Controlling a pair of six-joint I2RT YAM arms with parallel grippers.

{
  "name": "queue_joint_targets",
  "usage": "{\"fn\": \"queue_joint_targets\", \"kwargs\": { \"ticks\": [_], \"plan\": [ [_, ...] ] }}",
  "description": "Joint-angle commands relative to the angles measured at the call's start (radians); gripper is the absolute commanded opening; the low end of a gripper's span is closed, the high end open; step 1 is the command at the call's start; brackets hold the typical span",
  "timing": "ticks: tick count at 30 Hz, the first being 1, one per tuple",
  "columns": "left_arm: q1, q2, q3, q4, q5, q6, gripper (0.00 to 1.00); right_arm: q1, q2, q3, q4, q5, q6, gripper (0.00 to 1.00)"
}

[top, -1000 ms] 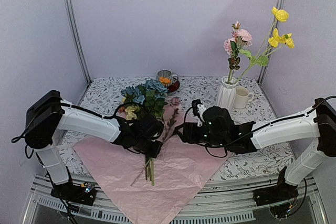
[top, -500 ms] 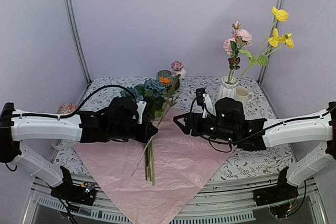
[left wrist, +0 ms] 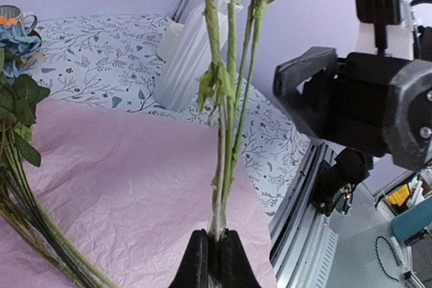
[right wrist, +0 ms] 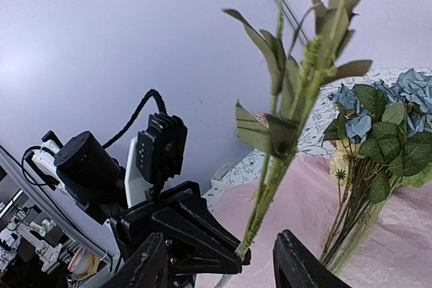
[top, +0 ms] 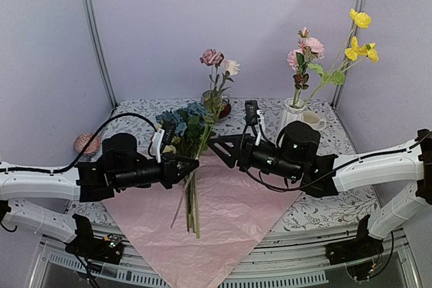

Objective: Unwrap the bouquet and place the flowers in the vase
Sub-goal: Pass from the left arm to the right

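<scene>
- the rose stem (top: pixel 214 59) stands almost upright above the table, its pink blooms at the top and its leaves partway up (left wrist: pixel 226 99); its lower end is at the near edge of the flower bunch.
- the left gripper (top: pixel 192 165) has its fingers pressed together partway up that stem, pinching it (left wrist: pixel 214 261).
- the right gripper (top: pixel 221 152) is just beside the stem on its right, at the height of the lower part, jaws spread with nothing between them; the right wrist view shows the stem rising ahead of the gap (right wrist: pixel 290 119), but contact cannot be told.
- the other flowers (top: pixel 185 126), blue hydrangeas with long green stems, lie on the paper (top: pixel 229 214).
- that paper is a lilac-pink sheet spread flat, one corner hanging over the near table edge.
- the vase (top: pixel 291 123) stands upright at the back right, well apart from the held stem, with pink and yellow blooms (top: pixel 307 48) in it.
- a cream mug (top: pixel 312 125) sits touching or just beside the vase on its right.
- a striped cup (left wrist: pixel 10 15) stands at the back behind the bunch.
</scene>
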Motion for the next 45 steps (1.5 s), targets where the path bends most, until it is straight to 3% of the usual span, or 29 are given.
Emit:
{"fn": "queue_joint_targets", "kwargs": {
  "ticks": [1, 14, 22, 29, 33, 35, 36, 37, 39, 40, 42, 45],
  "plan": [
    [-0.009, -0.074, -0.059, 0.134, 0.011, -0.021, 0.0, 0.014, 0.018, 0.03, 0.068, -0.027, -0.01, 0.56],
    [-0.01, -0.186, -0.16, 0.315, 0.145, -0.006, 0.0, 0.053, 0.072, 0.093, 0.121, -0.117, -0.085, 0.55],
    [-0.012, -0.192, -0.16, 0.328, 0.208, -0.007, 0.0, 0.058, 0.108, 0.163, 0.124, -0.125, -0.113, 0.5],
    [-0.013, -0.205, -0.166, 0.319, 0.221, -0.005, 0.0, 0.058, 0.132, 0.202, 0.098, -0.099, -0.108, 0.38],
    [-0.013, -0.211, -0.168, 0.318, 0.226, -0.002, 0.0, 0.058, 0.136, 0.206, 0.098, -0.097, -0.102, 0.27],
    [-0.014, -0.212, -0.172, 0.32, 0.225, -0.001, 0.0, 0.058, 0.131, 0.204, 0.094, -0.095, -0.102, 0.12],
    [-0.013, -0.211, -0.173, 0.321, 0.224, -0.001, 0.09, 0.058, 0.126, 0.202, 0.092, -0.086, -0.104, 0.07],
    [-0.014, -0.212, -0.174, 0.318, 0.222, -0.003, 0.28, 0.058, 0.117, 0.198, 0.088, -0.073, -0.106, 0.04],
    [-0.013, -0.216, -0.175, 0.295, 0.194, -0.018, 0.78, 0.058, 0.094, 0.184, 0.066, -0.02, -0.116, 0.03],
    [-0.014, -0.219, -0.175, 0.284, 0.18, -0.023, 0.89, 0.057, 0.076, 0.178, 0.034, 0.02, -0.13, 0.03],
    [-0.013, -0.229, -0.172, 0.255, 0.153, -0.025, 0.98, 0.056, 0.026, 0.168, -0.061, 0.139, -0.186, 0.02],
    [-0.013, -0.252, -0.174, 0.222, 0.118, -0.013, 0.98, 0.057, -0.081, 0.152, -0.215, 0.353, -0.3, 0.02]
  ]
}}
